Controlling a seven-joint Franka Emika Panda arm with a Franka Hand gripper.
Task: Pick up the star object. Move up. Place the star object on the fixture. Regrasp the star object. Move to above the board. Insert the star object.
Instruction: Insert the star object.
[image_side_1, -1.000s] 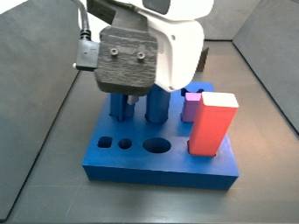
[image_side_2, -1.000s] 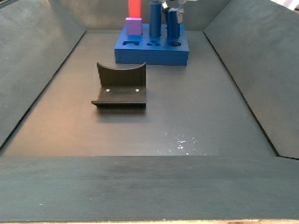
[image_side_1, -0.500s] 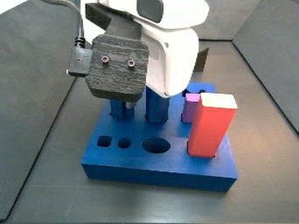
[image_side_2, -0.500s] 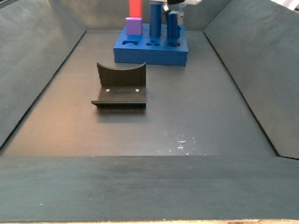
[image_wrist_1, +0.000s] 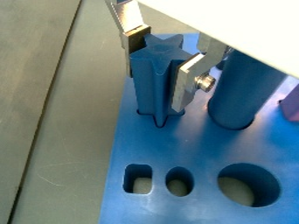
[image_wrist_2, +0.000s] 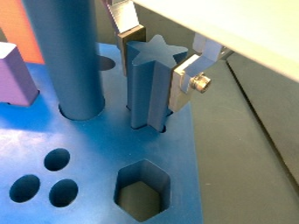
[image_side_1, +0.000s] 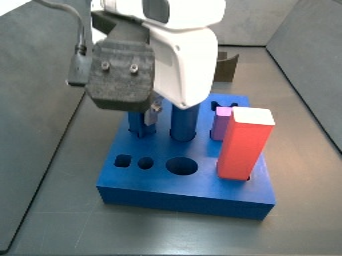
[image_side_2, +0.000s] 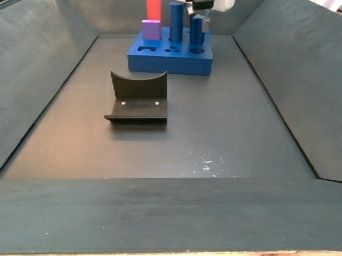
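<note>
While the tool (image_wrist_2: 149, 54) flanks it, the ridged blue star object (image_wrist_2: 149, 85) stands upright

Tool (image_wrist_1: 162, 63) points down over the board's back, fingers closed.

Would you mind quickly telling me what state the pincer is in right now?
Pincer: above the board, fingers flanking the top of the star object, which stands in its hole; the fingers are closed on it.

The arm ends in a glossy white rounded shell above a dark grey textured block with two screws and a grey cable beside it — the claw (image_wrist_1: 163, 63) itself is two flat silver plate fingers (image_wrist_2: 190, 77) with a round bolt.
</note>
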